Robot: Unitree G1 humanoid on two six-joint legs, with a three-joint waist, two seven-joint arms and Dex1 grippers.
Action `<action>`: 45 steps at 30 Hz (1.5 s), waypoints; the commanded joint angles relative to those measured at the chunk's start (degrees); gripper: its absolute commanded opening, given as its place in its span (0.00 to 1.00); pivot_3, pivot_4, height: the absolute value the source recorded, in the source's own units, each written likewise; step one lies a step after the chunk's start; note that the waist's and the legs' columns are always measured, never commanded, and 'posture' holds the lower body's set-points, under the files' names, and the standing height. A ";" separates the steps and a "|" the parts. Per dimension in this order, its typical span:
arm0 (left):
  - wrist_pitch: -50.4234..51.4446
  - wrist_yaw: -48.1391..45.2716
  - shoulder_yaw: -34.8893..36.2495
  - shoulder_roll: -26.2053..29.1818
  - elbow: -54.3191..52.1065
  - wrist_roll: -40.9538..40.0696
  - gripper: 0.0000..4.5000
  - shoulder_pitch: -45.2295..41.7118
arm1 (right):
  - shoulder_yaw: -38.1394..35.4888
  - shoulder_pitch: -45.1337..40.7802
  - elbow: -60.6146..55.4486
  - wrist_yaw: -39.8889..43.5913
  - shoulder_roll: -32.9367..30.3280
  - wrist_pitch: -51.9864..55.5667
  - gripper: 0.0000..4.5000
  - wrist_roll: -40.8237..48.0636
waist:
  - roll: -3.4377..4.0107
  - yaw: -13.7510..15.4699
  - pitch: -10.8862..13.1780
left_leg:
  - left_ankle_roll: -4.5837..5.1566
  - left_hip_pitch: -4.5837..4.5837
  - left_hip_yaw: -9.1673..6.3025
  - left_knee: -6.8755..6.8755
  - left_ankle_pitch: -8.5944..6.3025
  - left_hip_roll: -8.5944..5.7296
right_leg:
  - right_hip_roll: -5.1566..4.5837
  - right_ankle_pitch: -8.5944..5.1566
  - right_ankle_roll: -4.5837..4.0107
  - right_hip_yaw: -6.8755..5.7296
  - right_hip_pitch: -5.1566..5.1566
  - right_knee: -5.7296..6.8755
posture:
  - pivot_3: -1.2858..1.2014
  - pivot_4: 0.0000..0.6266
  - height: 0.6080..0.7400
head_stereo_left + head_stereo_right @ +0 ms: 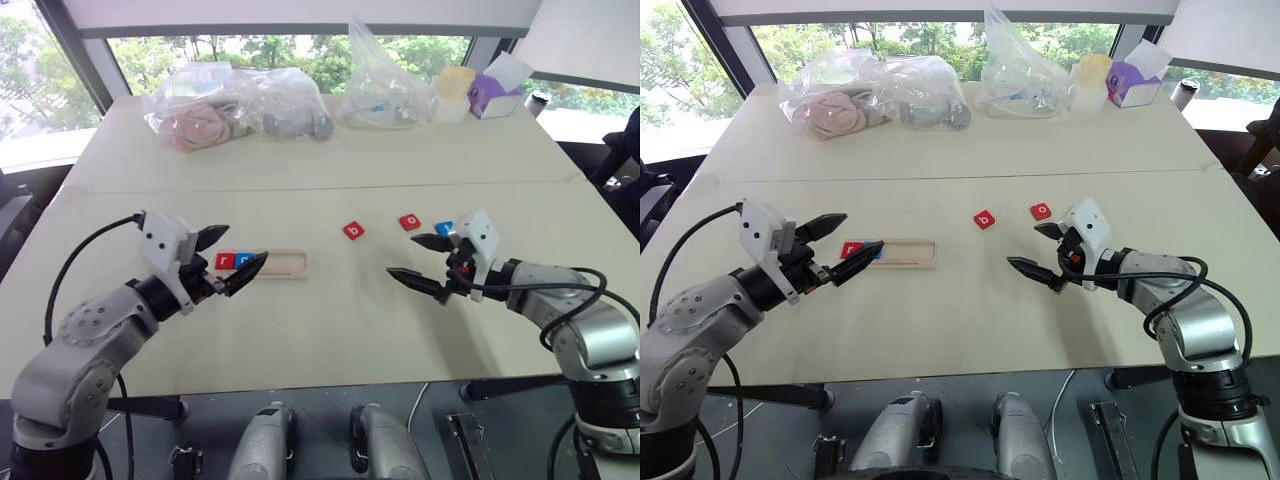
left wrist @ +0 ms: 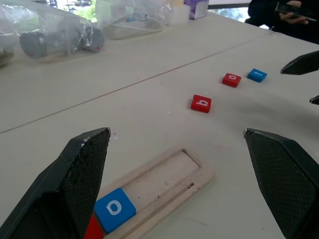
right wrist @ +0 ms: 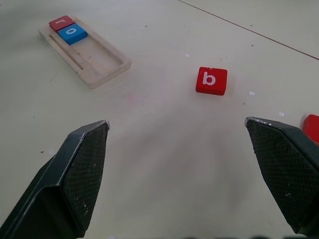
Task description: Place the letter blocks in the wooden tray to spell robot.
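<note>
Letter blocks number five by our count: red r (image 3: 61, 22) and blue o (image 3: 72, 34) sit in the wooden tray (image 1: 285, 264) at near left; red b (image 1: 353, 231), red o (image 1: 410, 222) and a blue one (image 1: 443, 227) lie farther right on the desk (image 1: 320, 330). Both the left tool (image 1: 228, 256) and right tool (image 1: 422, 262) hang released; we risk seating red o before b.

The wooden tray (image 3: 85, 54) is pale wood and holds a red r block (image 3: 61, 22) and a blue o block (image 3: 73, 33). The b block (image 3: 211, 80) is red with a white letter. The table (image 3: 164, 164) is cream.
</note>
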 commanded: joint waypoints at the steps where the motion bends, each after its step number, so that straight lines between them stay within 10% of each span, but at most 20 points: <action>1: -1.64 -0.91 0.96 1.02 -0.31 -0.22 1.00 -0.99 | -0.86 -1.21 -1.77 0.18 -0.80 -1.03 1.00 0.37 | 0.00 0.02 0.00 | 0.00 0.00 0.00 -0.01 0.00 0.00 | 0.00 0.00 0.00 0.00 -0.01 -0.01 | 0.52 0.24 0.89; 12: -0.66 -5.82 1.57 5.86 3.58 -1.53 1.00 -2.93 | 0.19 -2.20 -1.84 -0.98 0.23 -1.65 1.00 -0.34 | -0.01 0.00 0.00 | -0.01 0.01 0.17 -0.35 0.03 0.00 | -0.09 0.00 -0.01 0.01 -0.20 -0.04 | 0.52 0.24 0.89; 23: -19.55 -37.27 -4.24 21.25 33.65 8.06 1.00 -11.13 | 2.66 -2.23 -2.42 -2.86 2.76 -2.95 1.00 -1.20 | 0.00 0.11 0.00 | -0.04 -0.01 0.33 -0.50 0.04 0.03 | -0.17 -0.04 -0.11 -0.04 -0.46 -0.03 | 0.52 0.24 0.89; 32: -43.84 -56.95 -16.66 18.43 64.52 21.31 1.00 -30.27 | 1.78 1.44 -6.61 -6.70 3.90 -2.66 1.00 -0.94 | 0.00 0.01 0.00 | -0.01 -0.15 0.59 -0.61 0.04 0.01 | -0.40 -0.03 -0.09 -0.12 -0.65 -0.01 | 0.52 0.24 0.89; 45: -71.24 -60.95 -23.53 11.79 99.39 36.88 1.00 -49.29 | 0.83 5.36 -11.30 -10.78 4.30 -1.85 1.00 -0.61 | -0.07 0.05 -0.01 | 0.17 -0.15 0.73 -0.41 0.05 0.01 | -0.12 0.11 0.21 -0.26 -0.58 0.16 | 0.52 0.24 0.89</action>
